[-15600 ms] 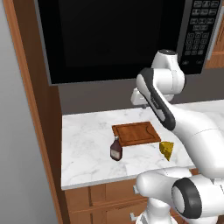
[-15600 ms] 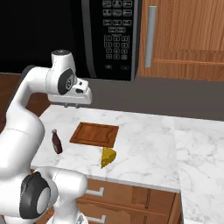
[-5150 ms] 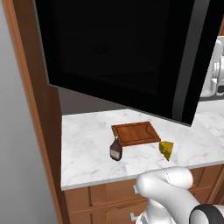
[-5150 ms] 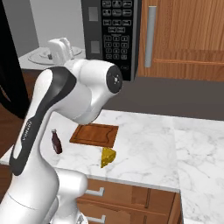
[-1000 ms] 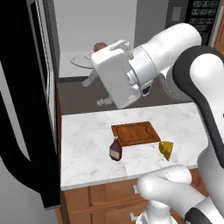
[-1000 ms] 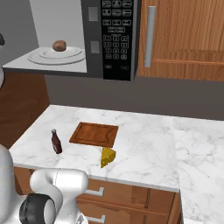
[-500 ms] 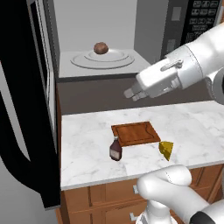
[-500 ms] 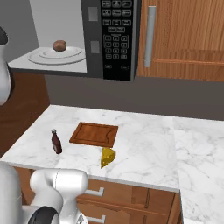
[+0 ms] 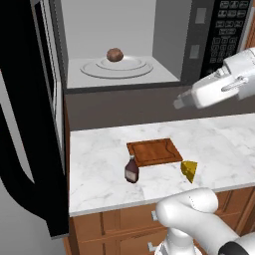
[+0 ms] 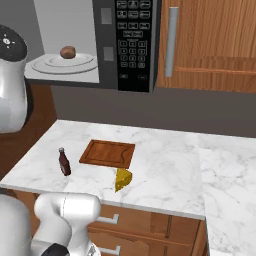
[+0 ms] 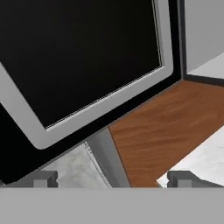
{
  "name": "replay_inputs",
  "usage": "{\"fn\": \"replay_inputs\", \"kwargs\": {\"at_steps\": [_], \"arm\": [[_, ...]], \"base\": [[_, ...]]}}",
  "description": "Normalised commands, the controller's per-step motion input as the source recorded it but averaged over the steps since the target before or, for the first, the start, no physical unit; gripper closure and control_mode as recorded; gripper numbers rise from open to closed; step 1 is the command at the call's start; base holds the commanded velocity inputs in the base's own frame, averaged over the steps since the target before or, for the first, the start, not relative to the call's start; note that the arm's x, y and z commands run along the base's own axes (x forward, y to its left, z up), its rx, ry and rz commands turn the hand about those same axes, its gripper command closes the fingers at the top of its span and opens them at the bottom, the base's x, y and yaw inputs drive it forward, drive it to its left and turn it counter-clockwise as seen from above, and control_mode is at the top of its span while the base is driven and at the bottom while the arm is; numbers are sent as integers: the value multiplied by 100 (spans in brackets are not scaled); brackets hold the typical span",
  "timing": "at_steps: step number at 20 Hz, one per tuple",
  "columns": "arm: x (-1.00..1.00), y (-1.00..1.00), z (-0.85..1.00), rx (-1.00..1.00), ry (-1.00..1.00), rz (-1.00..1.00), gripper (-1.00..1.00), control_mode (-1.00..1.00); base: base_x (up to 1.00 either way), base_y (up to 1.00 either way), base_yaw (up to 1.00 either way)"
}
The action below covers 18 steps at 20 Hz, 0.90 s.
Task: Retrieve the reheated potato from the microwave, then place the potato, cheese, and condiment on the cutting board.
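Potato (image 9: 115, 55) sits on turntable (image 9: 117, 67) inside open microwave (image 9: 201, 45). Gripper (image 11: 112, 178) empty, jaws wide, facing door (image 9: 27, 124). Advice: swing hand into cavity, approach level, close around potato's middle, clear door frame.

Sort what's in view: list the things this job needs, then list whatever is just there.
Needed:
potato on the turntable
microwave, door open
cheese on the counter
condiment bottle beside the board
cutting board, bare
gripper, open

Just there:
marble counter
wooden wall cabinet
lower drawers
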Motion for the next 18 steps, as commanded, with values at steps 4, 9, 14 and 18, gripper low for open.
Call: {"fn": "replay_inputs", "kwargs": {"at_steps": [4,9,14,18], "arm": [[39,-20,17,0,-8,0,-100,-100],[45,0,16,0,-4,-6,-100,-100],[46,6,9,-3,0,-15,-100,-100],[37,1,-3,-18,-10,-20,-100,-100]], "base": [[0,0,0],[0,0,0],[0,0,0],[0,0,0]]}}
